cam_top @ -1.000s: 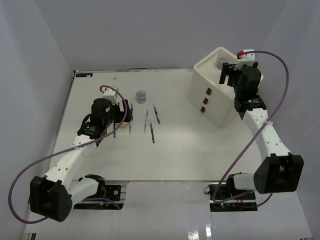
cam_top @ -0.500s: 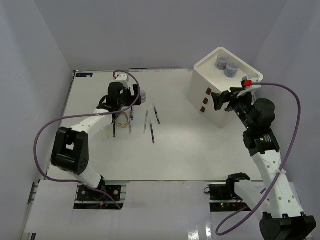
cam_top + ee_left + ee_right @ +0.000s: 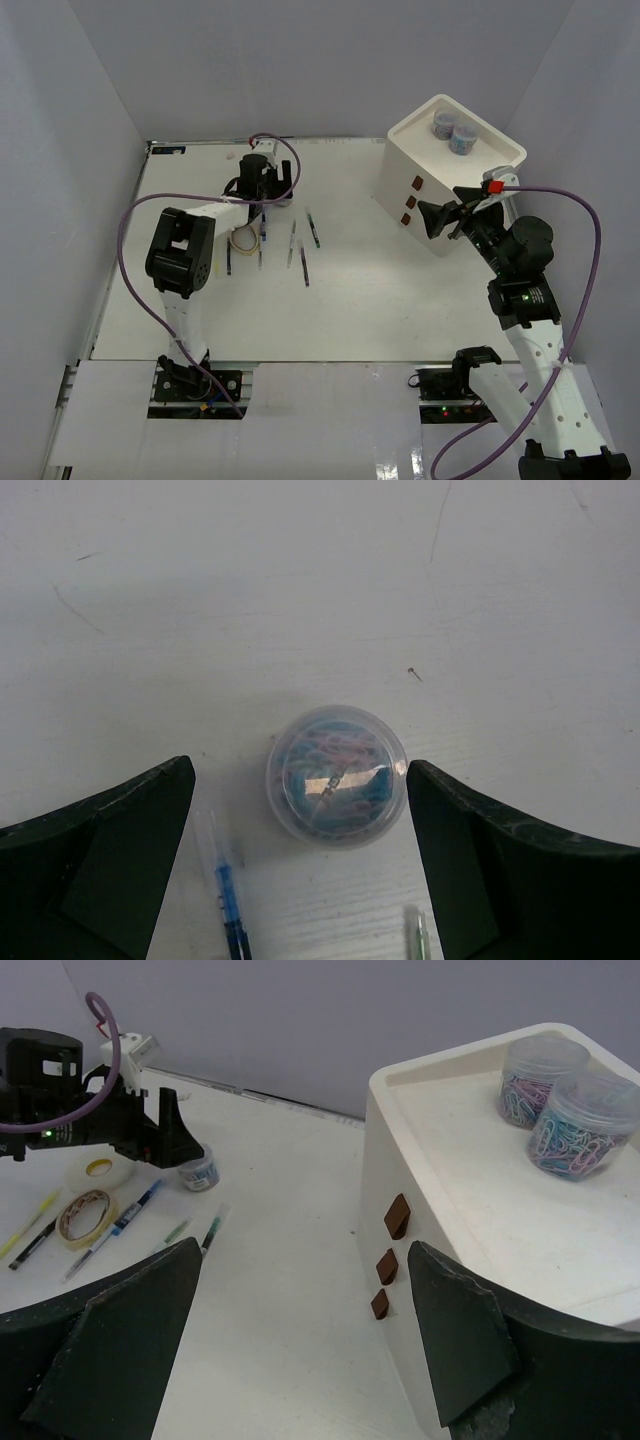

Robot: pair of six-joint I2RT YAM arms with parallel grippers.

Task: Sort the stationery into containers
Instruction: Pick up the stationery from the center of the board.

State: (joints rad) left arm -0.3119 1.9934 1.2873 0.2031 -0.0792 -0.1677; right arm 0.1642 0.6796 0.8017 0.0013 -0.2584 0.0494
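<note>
A small round jar (image 3: 336, 788) of coloured paper clips stands on the table between the fingers of my open left gripper (image 3: 298, 772), untouched on either side. In the top view that gripper (image 3: 270, 187) hovers over the jar at the back of the table and hides most of it. The white box (image 3: 432, 190) with three brown drawer handles (image 3: 386, 1264) stands at the back right. Two more clip jars (image 3: 568, 1100) sit in its recessed top. My right gripper (image 3: 446, 216) is open and empty, higher than the drawer handles.
Several pens (image 3: 304, 250) lie scattered mid-table; a blue pen (image 3: 229, 900) and a green one (image 3: 421, 935) lie just near of the jar. A tan tape ring (image 3: 84, 1216) and a white tape roll (image 3: 99, 1170) lie left of the pens.
My left arm has reached farther back and right, bringing its open gripper over the jar. The right arm has drawn back from the box top, uncovering two jars there.
</note>
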